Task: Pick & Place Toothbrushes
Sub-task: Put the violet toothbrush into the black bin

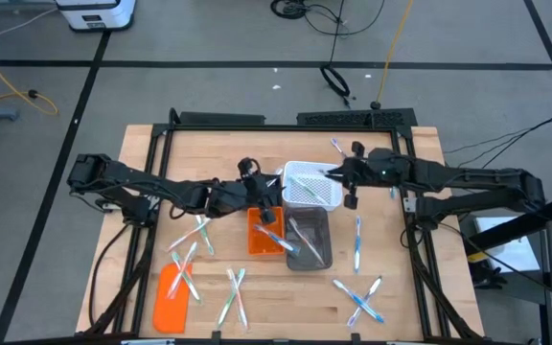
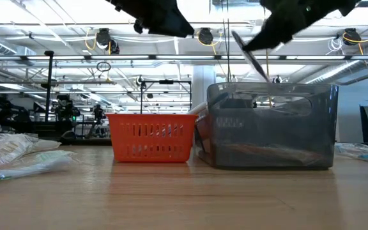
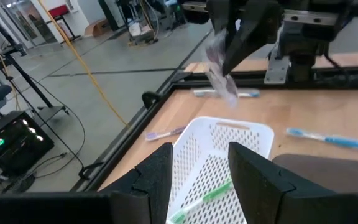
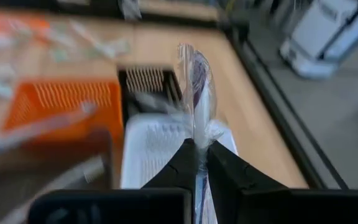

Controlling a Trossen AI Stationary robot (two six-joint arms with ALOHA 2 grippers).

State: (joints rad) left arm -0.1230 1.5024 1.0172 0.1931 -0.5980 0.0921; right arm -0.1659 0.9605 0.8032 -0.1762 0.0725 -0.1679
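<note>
My right gripper (image 1: 338,175) is shut on a toothbrush in a clear wrapper (image 4: 194,81), held in the air over the white basket (image 1: 312,184). My left gripper (image 3: 204,168) hovers open beside that basket, nothing between its fingers. A green toothbrush (image 3: 204,198) lies inside the white basket. In front of it stand a grey bin (image 1: 307,238) and an orange bin (image 1: 264,233), each with toothbrushes in it. More toothbrushes lie flat on the table at the left (image 1: 188,251), front (image 1: 235,297) and right (image 1: 360,299). My right gripper pinches the wrapped toothbrush (image 4: 197,132) partway along between its two fingers. The toothbrush runs across the line of the fingers, above and below them. It is lifted clear, and in the low view it slants down from the gripper (image 2: 251,57) above the bins.
A flat orange lid (image 1: 172,297) lies at the table's front left. Single toothbrushes lie on the wood near the far edge (image 3: 225,93) and right of the bins (image 1: 357,240). A black frame (image 1: 257,120) borders the table top.
</note>
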